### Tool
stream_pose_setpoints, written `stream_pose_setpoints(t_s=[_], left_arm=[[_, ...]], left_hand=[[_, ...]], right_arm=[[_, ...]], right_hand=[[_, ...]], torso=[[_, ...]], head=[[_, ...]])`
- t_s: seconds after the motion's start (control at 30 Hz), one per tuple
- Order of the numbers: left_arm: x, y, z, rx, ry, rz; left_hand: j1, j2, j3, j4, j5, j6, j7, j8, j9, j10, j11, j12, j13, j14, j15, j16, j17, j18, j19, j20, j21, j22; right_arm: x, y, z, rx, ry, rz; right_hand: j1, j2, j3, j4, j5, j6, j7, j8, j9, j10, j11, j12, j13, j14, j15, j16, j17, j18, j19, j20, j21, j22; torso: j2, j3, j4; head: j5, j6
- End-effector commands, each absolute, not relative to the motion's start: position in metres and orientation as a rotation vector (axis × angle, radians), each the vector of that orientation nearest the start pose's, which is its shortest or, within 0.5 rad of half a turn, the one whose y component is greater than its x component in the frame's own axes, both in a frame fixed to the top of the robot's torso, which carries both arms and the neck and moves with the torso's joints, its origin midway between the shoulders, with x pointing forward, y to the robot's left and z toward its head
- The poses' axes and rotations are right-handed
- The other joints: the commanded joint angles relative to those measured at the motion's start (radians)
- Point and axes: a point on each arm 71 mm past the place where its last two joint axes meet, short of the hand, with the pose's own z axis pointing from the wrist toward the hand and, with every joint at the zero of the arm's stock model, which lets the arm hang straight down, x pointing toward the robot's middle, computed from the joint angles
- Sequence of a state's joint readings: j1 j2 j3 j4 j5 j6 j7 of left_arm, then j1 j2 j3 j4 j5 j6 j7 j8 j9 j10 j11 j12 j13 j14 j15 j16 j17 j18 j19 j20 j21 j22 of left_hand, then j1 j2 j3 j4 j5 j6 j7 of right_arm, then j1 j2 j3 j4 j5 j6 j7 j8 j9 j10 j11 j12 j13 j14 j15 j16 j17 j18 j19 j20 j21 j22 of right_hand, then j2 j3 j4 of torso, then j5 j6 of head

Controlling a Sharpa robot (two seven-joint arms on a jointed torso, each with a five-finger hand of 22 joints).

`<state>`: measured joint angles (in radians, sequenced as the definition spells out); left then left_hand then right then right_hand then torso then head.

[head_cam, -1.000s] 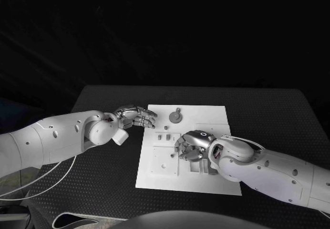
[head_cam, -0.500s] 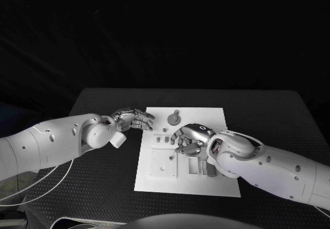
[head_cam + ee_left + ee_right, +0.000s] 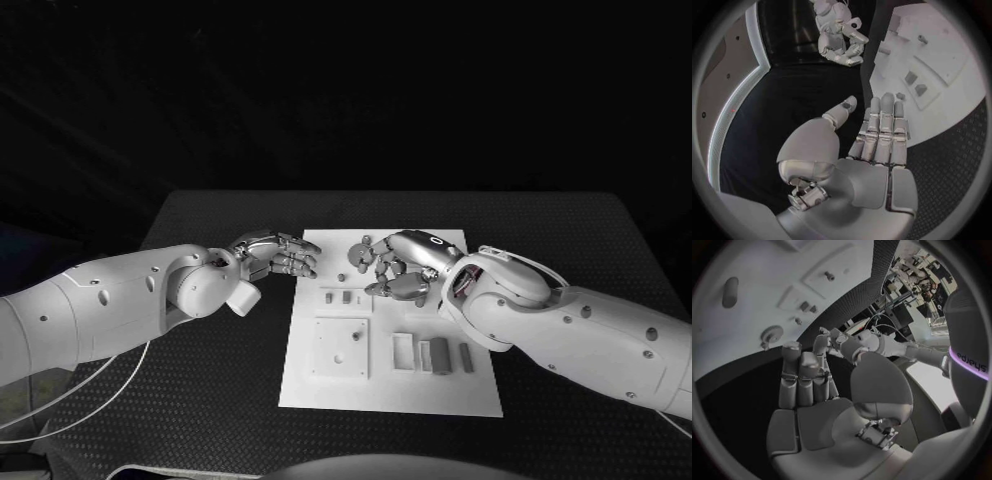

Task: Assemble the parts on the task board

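Silver fingers on the left hand [image 3: 274, 254] are loosely spread with nothing in them, and it hangs just off the task board's [image 3: 320, 388] left edge, about where it was a second ago. It looks like a bystander for now.

Moving across: the board's near half has opened up. The row of small rectangular parts [image 3: 433, 353] and the square plate [image 3: 343, 347] beside them are now in plain sight, because the right hand [image 3: 398, 268] has lifted off that spot and travelled up to the far end. It now sits over the round geared part [image 3: 771, 333] near the far edge. Its fingers [image 3: 803, 375] look curled and close together from the wrist camera, empty as far as I can see.

My guess is that the round piece is next.

Room to work: dark table [image 3: 577, 240] lies open to the right of the board and beyond its far edge. The two hands are near each other at the far left corner, so that's the tight spot.
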<state>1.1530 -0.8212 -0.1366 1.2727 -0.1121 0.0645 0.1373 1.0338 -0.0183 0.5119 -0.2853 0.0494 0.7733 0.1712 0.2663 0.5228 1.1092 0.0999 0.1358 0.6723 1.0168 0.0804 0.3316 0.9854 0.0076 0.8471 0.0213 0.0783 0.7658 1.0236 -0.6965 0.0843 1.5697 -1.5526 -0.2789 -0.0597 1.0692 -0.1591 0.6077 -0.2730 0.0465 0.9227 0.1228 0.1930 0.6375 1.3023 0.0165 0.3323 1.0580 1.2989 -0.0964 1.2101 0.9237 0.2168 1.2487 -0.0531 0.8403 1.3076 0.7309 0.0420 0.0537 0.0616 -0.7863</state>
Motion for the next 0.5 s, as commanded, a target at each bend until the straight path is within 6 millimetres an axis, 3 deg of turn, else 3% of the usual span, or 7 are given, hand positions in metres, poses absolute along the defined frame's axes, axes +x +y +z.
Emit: stream_pose_setpoints(t_s=[0.03,0.13,0.3,0.4,0.5], left_arm=[[0.494,0.257,-0.261,-1.078,1.883,-1.408],[0.494,0.256,-0.261,-1.066,1.882,-1.407],[0.494,0.258,-0.26,-1.059,1.876,-1.399],[0.494,0.259,-0.26,-1.06,1.871,-1.396],[0.494,0.26,-0.26,-1.062,1.869,-1.391]], left_hand=[[-0.031,-0.023,-0.027,0.0,0.0,-0.004,-0.002,-0.005,0.0,0.001,0.004,-0.008,0.001,0.005,0.001,-0.008,0.002,-0.008,0.008,-0.001,0.004,0.001],[-0.043,-0.036,-0.049,-0.004,0.0,0.005,-0.003,0.002,0.002,0.0,0.004,-0.011,0.001,0.004,0.0,-0.01,0.003,-0.008,0.006,-0.003,0.002,0.002],[-0.036,-0.035,-0.058,-0.005,0.0,0.008,-0.001,0.005,0.003,-0.001,0.004,-0.013,0.002,0.003,0.0,-0.013,0.003,-0.008,0.006,-0.006,0.002,0.002],[-0.033,-0.033,-0.059,-0.005,0.0,0.008,-0.001,0.006,0.003,-0.001,0.004,-0.014,0.002,0.003,0.0,-0.014,0.003,-0.008,0.006,-0.006,0.002,0.002],[-0.032,-0.032,-0.061,-0.004,0.0,0.009,0.0,0.007,0.003,0.0,0.004,-0.014,0.002,0.004,0.0,-0.014,0.004,-0.008,0.006,-0.006,0.002,0.003]], right_arm=[[0.453,-0.113,-0.192,-0.313,1.589,0.942],[0.463,-0.126,-0.181,-0.347,1.562,0.89],[0.472,-0.144,-0.177,-0.421,1.596,0.794],[0.474,-0.151,-0.18,-0.464,1.629,0.744],[0.474,-0.162,-0.183,-0.504,1.658,0.688]], right_hand=[[-0.028,-0.003,-0.029,-0.001,0.002,-0.025,0.009,-0.006,-0.001,-0.013,0.001,0.009,0.014,-0.005,0.003,-0.001,0.001,0.045,-0.005,-0.001,0.001,0.016],[-0.045,-0.007,-0.063,-0.009,0.002,-0.029,0.011,-0.007,0.0,-0.029,0.003,0.013,0.03,-0.01,0.005,-0.003,0.001,0.045,-0.012,-0.002,-0.003,0.016],[-0.043,-0.012,-0.084,-0.012,0.002,-0.038,0.021,-0.011,0.0,-0.101,0.015,-0.045,-0.003,-0.021,0.017,-0.008,0.0,0.045,-0.025,-0.003,-0.01,0.015],[-0.04,-0.014,-0.079,-0.007,0.006,-0.063,0.042,-0.023,-0.006,-0.189,0.037,-0.157,-0.107,-0.01,0.038,-0.008,-0.003,0.045,-0.014,-0.007,-0.011,0.012],[-0.035,-0.021,-0.073,-0.005,0.003,-0.082,0.04,-0.028,-0.01,-0.222,0.061,-0.246,-0.218,0.002,0.061,0.001,-0.003,0.045,-0.002,-0.01,-0.008,0.013]], torso=[[0.0,0.0006,-0.0009],[0.0,0.0007,-0.0002],[0.0,-0.0007,0.0],[0.0,-0.0003,-0.0004],[0.0,0.0,0.0012]], head=[[-0.005,0.007],[-0.01,0.011],[-0.016,0.017],[-0.018,0.018],[-0.025,0.017]])
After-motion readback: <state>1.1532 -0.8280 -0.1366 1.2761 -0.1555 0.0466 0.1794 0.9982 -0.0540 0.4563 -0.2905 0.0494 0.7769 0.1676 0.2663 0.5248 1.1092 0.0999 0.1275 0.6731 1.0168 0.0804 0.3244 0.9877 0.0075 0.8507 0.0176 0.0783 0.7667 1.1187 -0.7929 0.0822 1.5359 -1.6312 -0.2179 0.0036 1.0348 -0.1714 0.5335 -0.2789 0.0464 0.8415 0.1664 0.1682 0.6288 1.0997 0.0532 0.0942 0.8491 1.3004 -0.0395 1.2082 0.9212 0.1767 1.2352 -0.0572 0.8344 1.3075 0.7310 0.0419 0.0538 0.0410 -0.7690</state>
